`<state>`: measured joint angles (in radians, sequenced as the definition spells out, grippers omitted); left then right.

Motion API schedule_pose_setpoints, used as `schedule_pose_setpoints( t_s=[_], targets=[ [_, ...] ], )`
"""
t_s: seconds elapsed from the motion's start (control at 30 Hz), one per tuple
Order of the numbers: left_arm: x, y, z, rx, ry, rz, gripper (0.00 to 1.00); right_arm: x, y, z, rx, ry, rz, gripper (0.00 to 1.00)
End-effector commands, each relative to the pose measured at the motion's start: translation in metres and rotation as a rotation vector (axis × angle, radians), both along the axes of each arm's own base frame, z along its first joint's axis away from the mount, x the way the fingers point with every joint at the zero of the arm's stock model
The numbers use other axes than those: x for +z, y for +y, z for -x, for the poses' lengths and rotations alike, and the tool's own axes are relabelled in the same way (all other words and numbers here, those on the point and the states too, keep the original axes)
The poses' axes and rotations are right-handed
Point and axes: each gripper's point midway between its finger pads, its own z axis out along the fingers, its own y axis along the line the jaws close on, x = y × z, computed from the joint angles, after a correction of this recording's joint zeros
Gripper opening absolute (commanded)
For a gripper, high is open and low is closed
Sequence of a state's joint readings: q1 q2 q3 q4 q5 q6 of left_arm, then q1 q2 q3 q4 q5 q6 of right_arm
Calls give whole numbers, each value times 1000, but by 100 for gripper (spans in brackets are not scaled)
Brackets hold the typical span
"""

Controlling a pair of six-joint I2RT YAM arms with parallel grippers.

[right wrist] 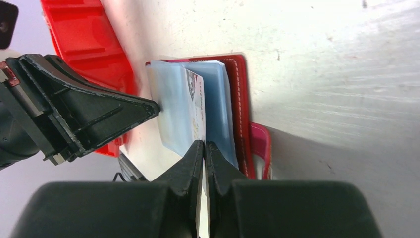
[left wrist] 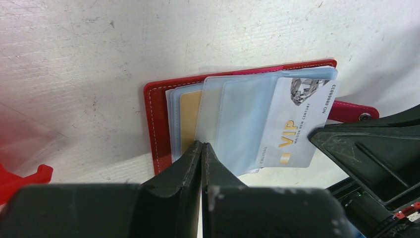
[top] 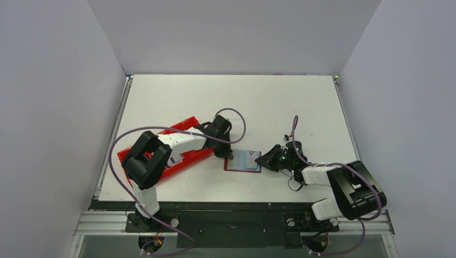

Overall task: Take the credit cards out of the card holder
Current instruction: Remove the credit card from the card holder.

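The card holder (top: pixel 243 161) lies open on the table, dark red with grey-blue sleeves (left wrist: pixel 233 114). A gold-tan credit card (left wrist: pixel 189 116) sits in a left sleeve. A silver-white VIP credit card (left wrist: pixel 297 124) sticks out of the sleeves toward the right. My right gripper (right wrist: pixel 203 144) is shut on that card's edge (right wrist: pixel 196 106) at the holder's right side (top: pixel 263 160). My left gripper (left wrist: pixel 202 145) is shut, its tips pressed on the sleeves at the holder's left edge (top: pixel 228 154), and nothing shows between its fingers.
A bright-red plastic tray (top: pixel 185 124) lies under the left arm, just left of the holder, and shows in the right wrist view (right wrist: pixel 84 34). The holder's red strap tab (left wrist: pixel 354 110) pokes out toward the right gripper. Grey walls enclose the white table.
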<state>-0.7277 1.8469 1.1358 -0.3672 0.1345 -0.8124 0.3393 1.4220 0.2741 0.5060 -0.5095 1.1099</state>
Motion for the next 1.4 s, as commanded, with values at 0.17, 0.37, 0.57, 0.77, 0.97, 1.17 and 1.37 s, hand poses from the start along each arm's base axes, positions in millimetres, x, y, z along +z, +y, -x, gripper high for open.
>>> schedule_pose_setpoints(
  t_s=[0.17,0.37,0.57,0.77,0.97,1.17,1.37],
  targets=[
    [-36,36,16,9,58,-173,0,0,-21,-4,-25,-24,112,0],
    [-18,25,5,-13,18,-142,0,21,-20,-11,-29,-59,105,0],
    [26,10,-14,-46,-66,-97,0,48,-17,-23,-30,-101,99,0],
    [71,3,-24,-68,-143,-49,10,70,-16,-29,-34,-138,92,0],
    [112,9,-29,-56,-209,8,37,95,-12,-33,-23,-180,65,0],
    [150,18,-30,-65,-244,168,45,130,5,-37,44,-245,-17,0],
    [179,27,-26,-101,-242,351,50,167,27,-35,130,-329,-122,0]
  ],
)
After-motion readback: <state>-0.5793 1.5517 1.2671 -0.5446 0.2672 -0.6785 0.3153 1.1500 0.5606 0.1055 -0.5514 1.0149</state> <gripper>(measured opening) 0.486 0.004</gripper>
